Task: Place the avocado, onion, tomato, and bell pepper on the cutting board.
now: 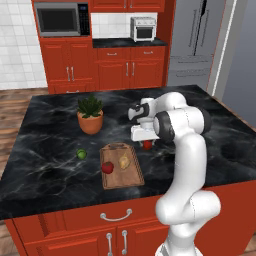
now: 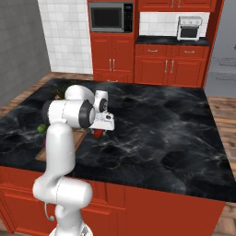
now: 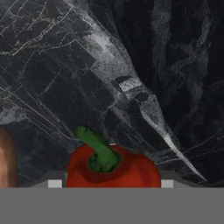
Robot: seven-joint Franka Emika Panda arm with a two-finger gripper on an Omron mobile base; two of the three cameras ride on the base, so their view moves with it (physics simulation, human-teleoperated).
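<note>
The red bell pepper (image 1: 147, 145) (image 2: 98, 133) with its green stem (image 3: 101, 151) sits on the black counter just right of the cutting board (image 1: 127, 178). My gripper (image 1: 147, 141) (image 3: 110, 183) is down over it, its fingers open at the pepper's two sides. On the wooden board lie the red tomato (image 1: 107, 167) and the tan onion (image 1: 124, 162). The green avocado (image 1: 81, 154) (image 2: 41, 128) rests on the counter left of the board. My arm hides most of the board in the right base view.
A potted plant (image 1: 90, 115) stands on the counter behind the board. The counter's front edge (image 1: 75, 205) runs close below the board. Dark marble stretches wide to the right (image 2: 161, 124). Red cabinets, a microwave and a toaster oven line the far wall.
</note>
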